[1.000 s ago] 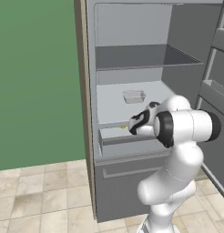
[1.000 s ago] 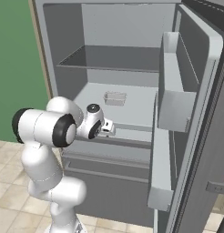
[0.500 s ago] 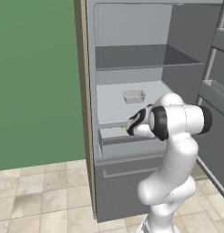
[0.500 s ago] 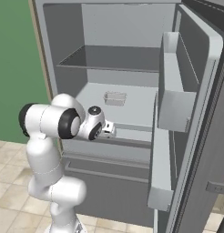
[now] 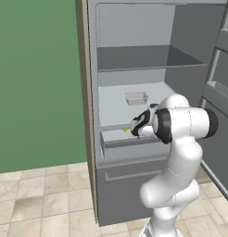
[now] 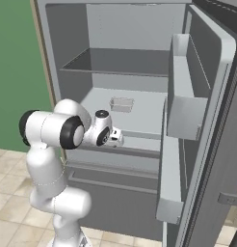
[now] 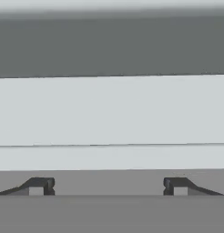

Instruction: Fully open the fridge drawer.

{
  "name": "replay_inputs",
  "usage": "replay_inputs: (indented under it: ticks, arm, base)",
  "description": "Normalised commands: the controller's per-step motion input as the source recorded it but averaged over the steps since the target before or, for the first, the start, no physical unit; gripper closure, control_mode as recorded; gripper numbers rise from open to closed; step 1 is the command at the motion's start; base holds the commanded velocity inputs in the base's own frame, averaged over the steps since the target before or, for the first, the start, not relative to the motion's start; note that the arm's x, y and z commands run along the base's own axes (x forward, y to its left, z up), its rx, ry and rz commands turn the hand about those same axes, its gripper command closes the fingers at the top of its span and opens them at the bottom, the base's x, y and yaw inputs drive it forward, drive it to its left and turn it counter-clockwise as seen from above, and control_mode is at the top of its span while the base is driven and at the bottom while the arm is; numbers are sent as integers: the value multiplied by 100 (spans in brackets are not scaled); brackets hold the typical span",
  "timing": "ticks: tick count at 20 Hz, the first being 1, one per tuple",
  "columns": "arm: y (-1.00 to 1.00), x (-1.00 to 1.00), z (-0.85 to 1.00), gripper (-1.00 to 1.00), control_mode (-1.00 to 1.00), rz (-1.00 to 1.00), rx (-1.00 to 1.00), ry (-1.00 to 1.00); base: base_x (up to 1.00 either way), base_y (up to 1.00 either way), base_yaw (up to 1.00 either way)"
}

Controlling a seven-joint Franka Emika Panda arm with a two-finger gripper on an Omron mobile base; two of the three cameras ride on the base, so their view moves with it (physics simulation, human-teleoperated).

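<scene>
The fridge point(image 5: 134, 55) stands open. Its fridge drawer point(image 5: 117, 139) sits under the lower shelf, pulled out a little, with the dark groove handle point(image 5: 127, 143) along its front. My gripper point(image 5: 135, 127) hangs right at the drawer's upper front edge, near the middle, and from the other side the gripper point(image 6: 116, 138) sits over the drawer point(image 6: 139, 144). In the hand view the gripper point(image 7: 107, 186) is open, its fingertips point(image 7: 38, 185) wide apart, with a light-grey face point(image 7: 112, 109) close ahead. Nothing lies between the fingers.
A small clear tray point(image 5: 136, 97) rests on the shelf above the drawer. Below the drawer is a taller flat grey panel point(image 5: 129, 190). The open door with bins point(image 6: 188, 101) stands to the right. A tan side panel point(image 5: 82, 92) and a green wall point(image 5: 37, 78) lie left.
The arm's elbow has swung up and closer to the fridge. The hand has stayed at the drawer's front, and the drawer has not visibly moved.
</scene>
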Motion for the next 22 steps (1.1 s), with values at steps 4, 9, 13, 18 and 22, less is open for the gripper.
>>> replay_inputs:
  ticks: [4, 9, 13, 18, 22]
  arm:
    - [-12, -100, -43, -100, -100, 0, 0, 24]
    - [-12, -100, -44, -100, -100, 0, 0, 24]
    - [-10, -100, -44, -100, -100, 0, 0, 26]
    - [-12, -100, -44, -100, -100, 0, 0, 23]
    - [-1, -100, 19, -100, -100, 0, 9, -2]
  base:
    - [0, 0, 0]
    - [0, 0, 0]
    - [0, 0, 0]
    - [0, 0, 0]
    - [0, 0, 0]
